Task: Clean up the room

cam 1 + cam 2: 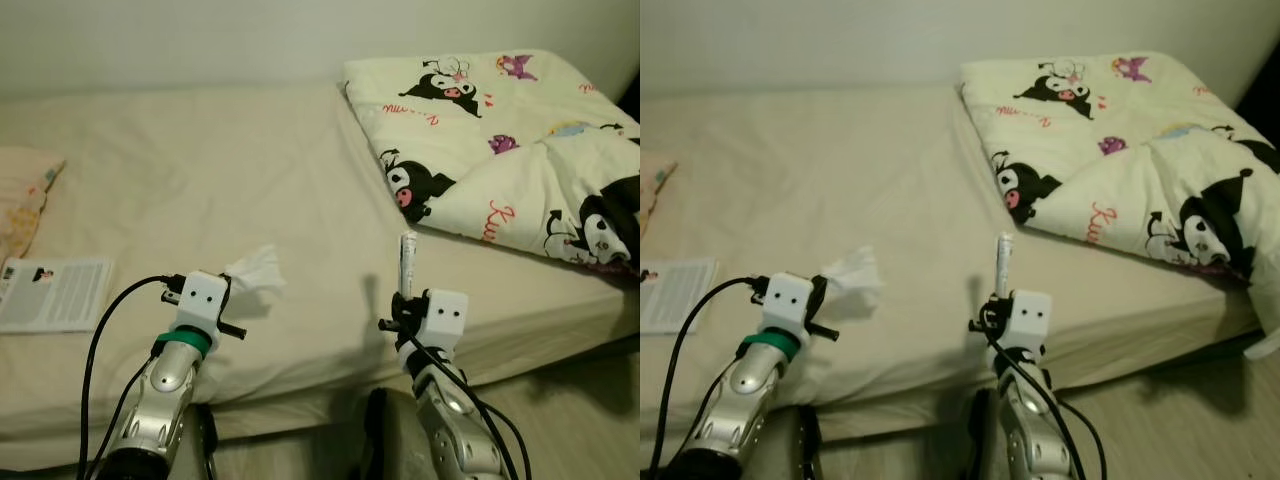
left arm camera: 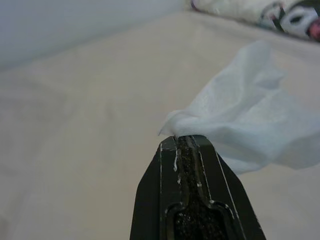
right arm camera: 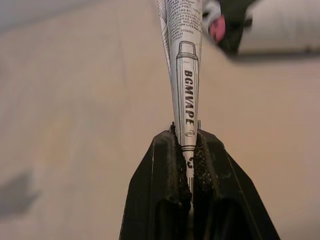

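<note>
White tissue [image 1: 256, 272] pinched in the left gripper [image 2: 186, 142] and a printed paper wrapper [image 3: 182, 75] clamped in the right gripper [image 3: 186, 145] hang above the bed [image 1: 200, 180] edge; both grips should stay firm until a bin is reached.

Open bed [image 1: 200, 180] ahead, folded quilt [image 1: 510, 150] right, leaflet [image 1: 55, 293] left

A white tissue [image 1: 256, 272], a black-printed white paper strip [image 3: 183, 75], a cartoon-patterned cream quilt [image 1: 500, 140], a beige bed [image 1: 200, 190].
</note>
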Robot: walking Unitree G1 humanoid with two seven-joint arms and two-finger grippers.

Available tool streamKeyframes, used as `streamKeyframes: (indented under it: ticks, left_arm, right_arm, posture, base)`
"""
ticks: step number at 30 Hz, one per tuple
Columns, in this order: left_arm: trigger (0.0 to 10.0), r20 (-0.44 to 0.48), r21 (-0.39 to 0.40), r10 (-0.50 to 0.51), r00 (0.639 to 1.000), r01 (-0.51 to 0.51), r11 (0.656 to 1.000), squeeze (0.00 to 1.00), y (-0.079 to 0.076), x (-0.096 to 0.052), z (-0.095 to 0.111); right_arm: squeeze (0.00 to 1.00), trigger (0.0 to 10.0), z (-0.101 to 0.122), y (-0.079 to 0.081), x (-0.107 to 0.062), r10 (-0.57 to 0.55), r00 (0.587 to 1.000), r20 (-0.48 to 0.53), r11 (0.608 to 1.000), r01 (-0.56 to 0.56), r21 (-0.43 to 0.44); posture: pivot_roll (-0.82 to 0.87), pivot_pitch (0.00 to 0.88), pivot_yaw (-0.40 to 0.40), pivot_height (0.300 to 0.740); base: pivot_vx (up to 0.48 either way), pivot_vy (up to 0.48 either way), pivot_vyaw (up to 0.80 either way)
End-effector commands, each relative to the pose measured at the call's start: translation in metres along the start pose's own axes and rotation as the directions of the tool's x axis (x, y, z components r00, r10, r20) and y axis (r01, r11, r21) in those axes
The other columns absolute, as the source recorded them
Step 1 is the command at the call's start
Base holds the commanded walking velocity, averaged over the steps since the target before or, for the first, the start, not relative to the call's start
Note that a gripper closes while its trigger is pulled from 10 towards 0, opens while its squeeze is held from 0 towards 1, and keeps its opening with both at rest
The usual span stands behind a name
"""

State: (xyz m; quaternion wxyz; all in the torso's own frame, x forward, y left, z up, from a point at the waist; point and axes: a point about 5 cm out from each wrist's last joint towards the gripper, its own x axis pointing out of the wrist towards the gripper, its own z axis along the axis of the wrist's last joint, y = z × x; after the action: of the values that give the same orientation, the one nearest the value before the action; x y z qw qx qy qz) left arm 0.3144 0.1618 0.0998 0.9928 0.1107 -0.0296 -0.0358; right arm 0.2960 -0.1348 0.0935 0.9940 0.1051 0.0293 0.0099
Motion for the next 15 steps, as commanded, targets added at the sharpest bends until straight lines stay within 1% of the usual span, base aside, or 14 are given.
streamKeyframes:
  ticks: [1, 3, 7, 9, 10, 15]
  left_arm:
    - [10.0, -0.023, 0.008, 0.018, 1.000, -0.018, 1.000, 0.00, 0.0001, -0.0004, -0.0021]
    - [10.0, -0.032, -0.004, -0.003, 0.999, 0.003, 1.000, 0.00, -0.0022, 0.0023, -0.0023]
    - [10.0, -0.038, -0.013, -0.023, 0.999, 0.022, 1.000, 0.00, -0.0045, 0.0015, -0.0029]
    - [10.0, -0.054, -0.010, -0.028, 0.998, 0.028, 1.000, 0.00, -0.0049, 0.0004, -0.0056]
    - [10.0, -0.075, 0.003, -0.036, 0.997, 0.036, 0.999, 0.00, -0.0055, -0.0014, -0.0095]
    - [10.0, -0.088, 0.010, -0.036, 0.995, 0.037, 0.999, 0.00, -0.0060, -0.0032, -0.0104]
  right_arm:
    - [0.00, 10.0, -0.0007, -0.0021, 0.0017, -0.013, 1.000, 0.008, 1.000, 0.013, 0.009]
    - [0.00, 10.0, -0.0006, -0.0034, 0.0035, -0.012, 1.000, 0.013, 1.000, 0.012, 0.001]
    - [0.00, 10.0, -0.0003, -0.0047, 0.0043, -0.008, 1.000, 0.014, 1.000, 0.008, -0.012]
    - [0.00, 10.0, 0.0001, -0.0053, 0.0048, -0.008, 1.000, 0.015, 1.000, 0.008, -0.014]
    - [0.00, 10.0, 0.0007, -0.0063, 0.0055, -0.011, 1.000, 0.017, 1.000, 0.011, -0.014]
    - [0.00, 10.0, 0.0019, -0.0074, 0.0068, -0.014, 1.000, 0.022, 1.000, 0.015, -0.015]
  posture:
    - [0.05, 0.000, 0.067, 0.605]
    - [0.05, 0.000, 0.066, 0.620]
    - [0.05, 0.000, 0.069, 0.635]
    - [0.04, 0.000, 0.073, 0.640]
    - [0.04, 0.000, 0.073, 0.650]
    - [0.04, 0.000, 0.073, 0.670]
  base:
    - [0.000, 0.000, 0.00]
    - [0.000, 0.000, 0.00]
    - [0.000, 0.000, 0.00]
    - [0.000, 0.000, 0.00]
    - [0.000, 0.000, 0.00]
    - [0.000, 0.000, 0.00]
